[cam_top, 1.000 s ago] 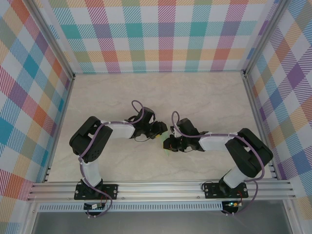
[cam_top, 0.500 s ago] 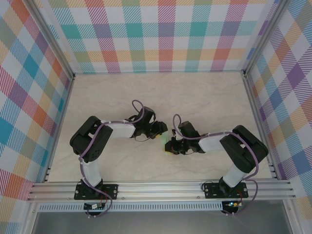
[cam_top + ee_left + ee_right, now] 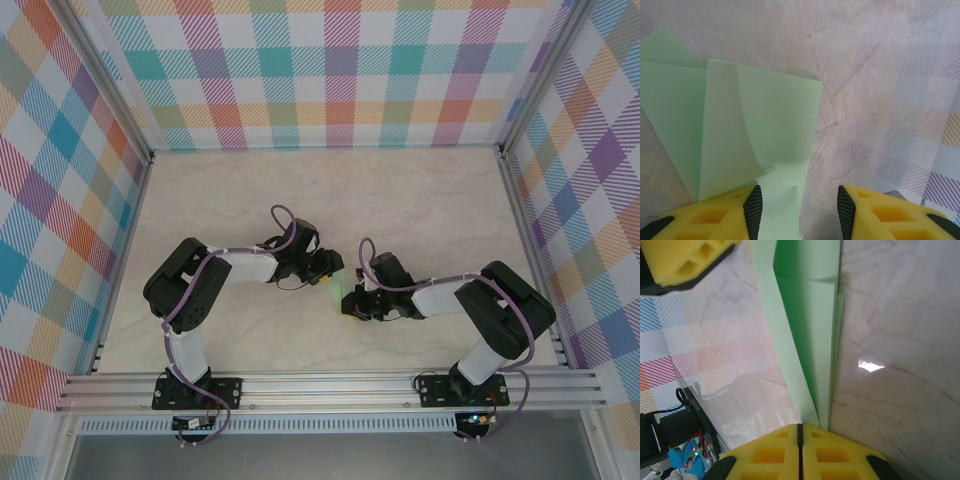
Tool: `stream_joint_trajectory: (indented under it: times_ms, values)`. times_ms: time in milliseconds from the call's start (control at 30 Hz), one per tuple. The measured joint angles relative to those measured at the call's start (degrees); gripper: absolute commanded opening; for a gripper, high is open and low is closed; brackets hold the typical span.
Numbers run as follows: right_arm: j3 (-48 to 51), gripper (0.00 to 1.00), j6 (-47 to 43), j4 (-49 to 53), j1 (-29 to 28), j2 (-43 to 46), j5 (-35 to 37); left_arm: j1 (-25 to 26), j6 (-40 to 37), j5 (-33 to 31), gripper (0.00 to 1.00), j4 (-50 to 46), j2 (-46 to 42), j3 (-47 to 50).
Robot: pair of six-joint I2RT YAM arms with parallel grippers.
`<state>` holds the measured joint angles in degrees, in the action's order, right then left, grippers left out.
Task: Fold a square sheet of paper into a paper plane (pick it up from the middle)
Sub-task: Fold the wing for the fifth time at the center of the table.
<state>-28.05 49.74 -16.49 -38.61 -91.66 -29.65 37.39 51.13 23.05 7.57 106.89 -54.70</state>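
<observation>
Straight ahead of the right claw [image 3: 799,440], whose pads are pressed flat together, the square sheet of paper [image 3: 810,330] runs away as a long folded strip, its raised crease ending right at the closed tips; whether a layer is caught between them cannot be told. Ahead and to the left of the left claw [image 3: 799,210], which stands spread, the sheet lies on the table [image 3: 880,75], one corner between its fingers; the right claw looks better placed, in line with the crease.
</observation>
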Motion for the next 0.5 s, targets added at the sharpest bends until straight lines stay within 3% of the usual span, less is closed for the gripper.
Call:
stream_joint_trajectory:
  times_ms: [500]
  values:
    - [-3.3,0.09,-5.5,13.7,-0.1,1.6,-0.7,0.0,0.0,0.1,0.47,-1.0,0.4,-0.8]
